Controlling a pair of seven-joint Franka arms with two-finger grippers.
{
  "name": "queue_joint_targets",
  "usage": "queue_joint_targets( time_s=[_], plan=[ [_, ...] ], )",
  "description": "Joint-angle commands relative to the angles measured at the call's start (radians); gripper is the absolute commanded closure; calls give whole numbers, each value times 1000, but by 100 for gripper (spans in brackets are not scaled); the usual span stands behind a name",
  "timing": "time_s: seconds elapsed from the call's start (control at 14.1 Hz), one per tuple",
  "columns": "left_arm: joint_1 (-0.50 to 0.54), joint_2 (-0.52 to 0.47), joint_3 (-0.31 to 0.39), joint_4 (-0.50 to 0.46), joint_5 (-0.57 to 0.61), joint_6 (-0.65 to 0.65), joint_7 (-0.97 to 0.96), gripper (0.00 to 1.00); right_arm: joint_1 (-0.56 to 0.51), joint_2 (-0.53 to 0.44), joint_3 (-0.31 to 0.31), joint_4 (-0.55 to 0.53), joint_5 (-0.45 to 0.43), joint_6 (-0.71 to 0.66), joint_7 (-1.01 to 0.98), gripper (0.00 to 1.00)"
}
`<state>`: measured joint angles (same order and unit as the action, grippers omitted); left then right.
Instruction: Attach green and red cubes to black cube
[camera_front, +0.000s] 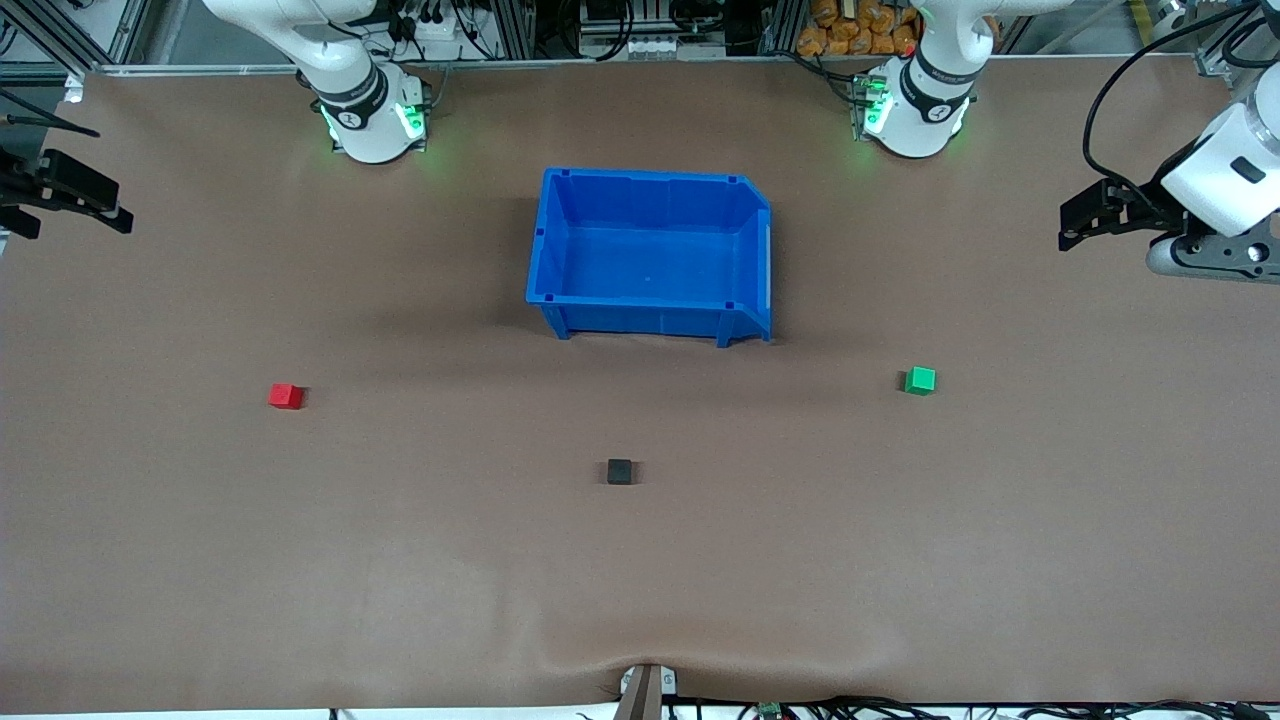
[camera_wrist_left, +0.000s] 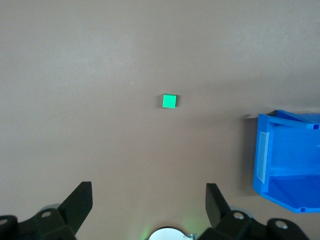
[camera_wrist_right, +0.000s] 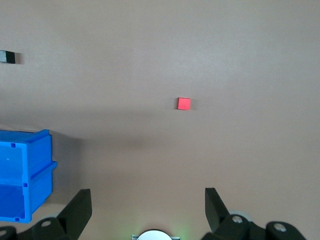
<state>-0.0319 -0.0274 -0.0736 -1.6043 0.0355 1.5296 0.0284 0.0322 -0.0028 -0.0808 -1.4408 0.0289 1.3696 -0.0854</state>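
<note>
The black cube (camera_front: 620, 471) lies on the brown table, nearer to the front camera than the blue bin. The red cube (camera_front: 286, 396) lies toward the right arm's end, the green cube (camera_front: 920, 380) toward the left arm's end. My left gripper (camera_front: 1070, 224) is open and empty, raised at its end of the table; its wrist view shows the green cube (camera_wrist_left: 169, 101) well clear of the gripper (camera_wrist_left: 149, 196). My right gripper (camera_front: 108, 208) is open and empty, raised at its end; its wrist view shows the gripper (camera_wrist_right: 148, 200), the red cube (camera_wrist_right: 184, 103) and the black cube (camera_wrist_right: 8, 57).
An empty blue bin (camera_front: 640, 320) stands mid-table, farther from the front camera than the cubes. It shows in the left wrist view (camera_wrist_left: 290, 118) and the right wrist view (camera_wrist_right: 37, 165). The three cubes lie far apart on bare table.
</note>
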Motion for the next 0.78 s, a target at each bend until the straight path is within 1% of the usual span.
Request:
queue_joint_targets(
  time_s=[0.0, 0.43, 0.64, 0.71],
  plan=[
    [6, 4, -2, 17, -16, 4, -2, 0, 5, -16, -4, -16, 0, 3, -5, 0],
    [4, 20, 0, 7, -3, 6, -19, 0, 3, -16, -4, -16, 0, 2, -5, 0],
    [0, 24, -3, -37, -3, -8, -56, 0, 3, -16, -4, -16, 0, 3, -5, 0],
    [-5, 44, -5, -39, -3, -8, -61, 0, 3, -14, -4, -16, 0, 2, -5, 0]
  ],
)
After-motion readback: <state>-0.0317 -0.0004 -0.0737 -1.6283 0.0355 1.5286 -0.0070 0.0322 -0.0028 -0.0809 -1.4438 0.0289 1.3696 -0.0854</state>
